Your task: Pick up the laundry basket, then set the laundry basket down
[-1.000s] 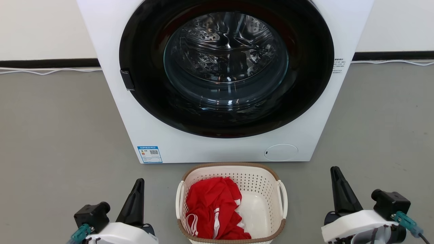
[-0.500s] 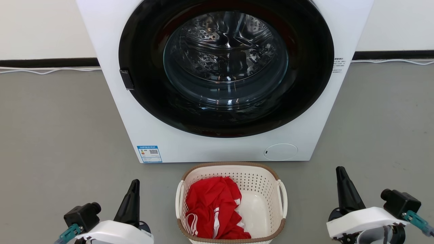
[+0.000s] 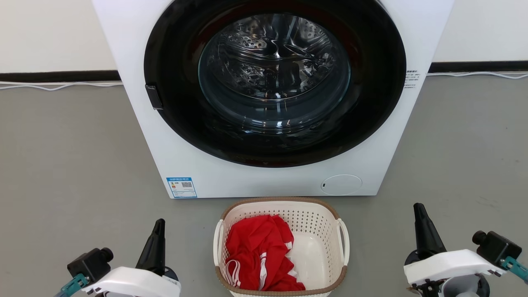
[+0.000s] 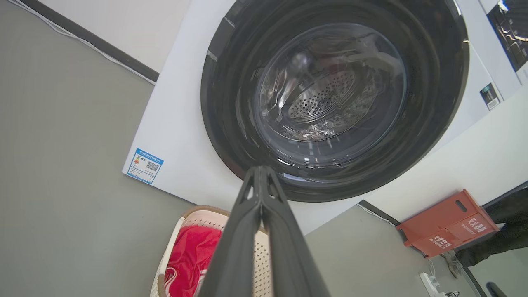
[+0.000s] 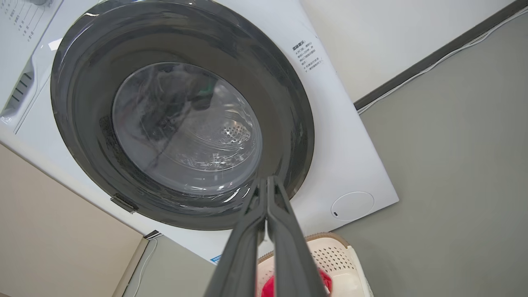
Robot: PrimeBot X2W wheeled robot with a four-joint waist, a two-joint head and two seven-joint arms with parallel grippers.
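The laundry basket (image 3: pixel 313 220), cream-white and perforated with a brown rim and white side handles, stands on the grey floor just in front of the washing machine, with a red garment (image 3: pixel 258 255) inside. My left gripper (image 3: pixel 159 225) is shut and empty, well to the left of the basket. Well to its right, my right gripper (image 3: pixel 419 208) is also shut and holds nothing. In the left wrist view the shut left gripper (image 4: pixel 260 170) rises over the laundry basket (image 4: pixel 194 213). In the right wrist view the right gripper (image 5: pixel 268 180) points above the laundry basket (image 5: pixel 336 258).
A white front-loading washing machine (image 3: pixel 272 181) with a closed dark round door (image 3: pixel 274 82) stands right behind the basket. White cables (image 3: pixel 57 86) run along the wall base. A red crate (image 4: pixel 447 222) sits by the wall beside the machine. Grey floor (image 3: pixel 74 165) spreads on both sides.
Both grippers have drawn outward and slightly down, away from the basket, the left one leftward and the right one rightward. The basket has not moved.
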